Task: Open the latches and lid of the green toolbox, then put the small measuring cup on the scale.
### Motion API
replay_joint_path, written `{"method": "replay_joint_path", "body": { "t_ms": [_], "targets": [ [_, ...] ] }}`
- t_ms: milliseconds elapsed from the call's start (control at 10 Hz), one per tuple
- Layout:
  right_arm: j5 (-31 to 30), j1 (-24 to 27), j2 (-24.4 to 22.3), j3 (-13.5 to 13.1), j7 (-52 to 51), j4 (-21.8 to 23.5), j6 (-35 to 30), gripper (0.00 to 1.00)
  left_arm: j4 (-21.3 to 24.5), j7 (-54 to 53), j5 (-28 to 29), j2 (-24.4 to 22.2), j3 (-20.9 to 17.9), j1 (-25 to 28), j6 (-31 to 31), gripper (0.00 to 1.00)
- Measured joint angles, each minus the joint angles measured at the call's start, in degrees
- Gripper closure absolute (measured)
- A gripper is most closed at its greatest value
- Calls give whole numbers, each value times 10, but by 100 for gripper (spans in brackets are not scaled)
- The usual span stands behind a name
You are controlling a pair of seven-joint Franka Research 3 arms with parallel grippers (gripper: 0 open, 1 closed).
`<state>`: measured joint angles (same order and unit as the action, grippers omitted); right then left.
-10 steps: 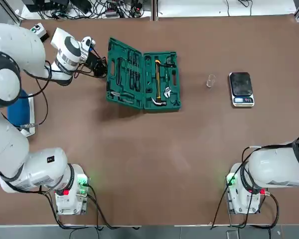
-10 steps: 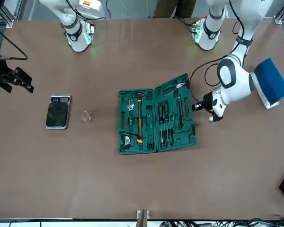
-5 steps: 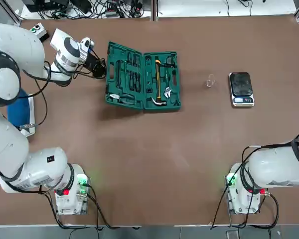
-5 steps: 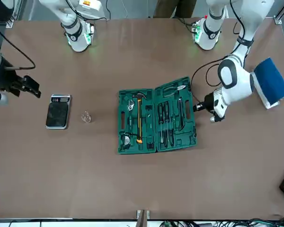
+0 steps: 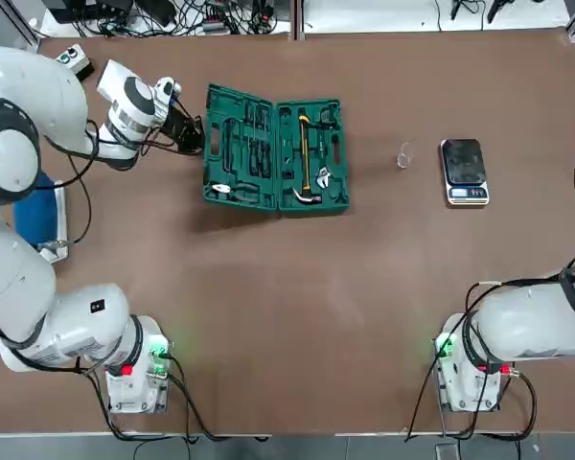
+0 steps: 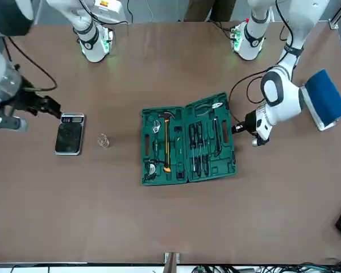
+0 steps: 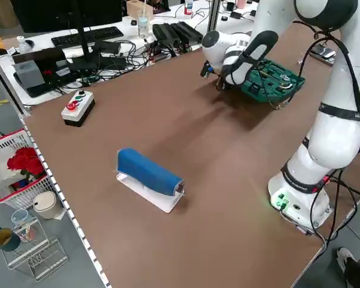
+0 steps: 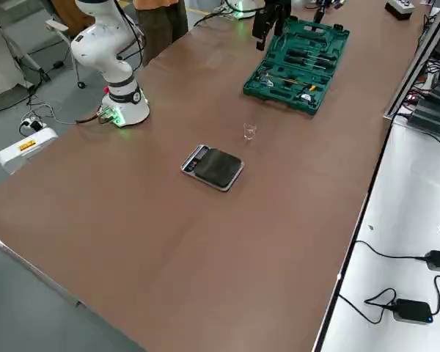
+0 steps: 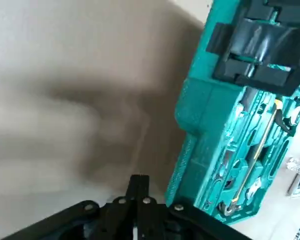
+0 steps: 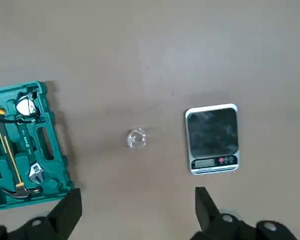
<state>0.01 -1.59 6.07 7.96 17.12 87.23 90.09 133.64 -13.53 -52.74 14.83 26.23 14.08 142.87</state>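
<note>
small pale writing runs along the handle of the metal adjustable wrench (image 10: 28, 142), too small to read; so is the print on the yellow label (image 6: 104, 3) of the white box behind the right arm's base. the small rectangular digital scale (image 5: 466, 171), black platform in a silver frame, has a front strip with a display (image 10: 205, 163) and small buttons, one of them red; i cannot make out a reading.

the tiny clear plastic measuring cup (image 5: 404, 155) is on the brown table (image 5: 297, 316), between the scale and the dark green plastic toolbox (image 5: 277, 153), nearer the scale. the right gripper (image 10: 139, 191) is up above the table, its two black fingers spread wide with nothing between them. in its wrist view the cup appears beyond the gap between the fingertips, apart from both; the scale and toolbox show out to either side.

the toolbox lies open, both halves flat, with a yellow-and-black hammer (image 5: 305, 158) and other tools in the moulded trays. a black plastic latch (image 9: 265, 47) shows on its edge. the left gripper (image 9: 139, 182) is beside the toolbox at its outer edge on the robot's left, fingers together, holding nothing. a blue pad on a white base (image 5: 36, 213) lies beside the left arm.
</note>
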Motion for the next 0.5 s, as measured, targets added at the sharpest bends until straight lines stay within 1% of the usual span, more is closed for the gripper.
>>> {"method": "replay_joint_path", "body": {
  "t_ms": [200,500],
  "targets": [
    [0,-20,-11,8,12,80,71,0,4,0,0,13,-1,0,21,99],
    [0,-33,-16,14,14,193,175,0,5,-1,2,26,0,0,36,99]
  ]
}}
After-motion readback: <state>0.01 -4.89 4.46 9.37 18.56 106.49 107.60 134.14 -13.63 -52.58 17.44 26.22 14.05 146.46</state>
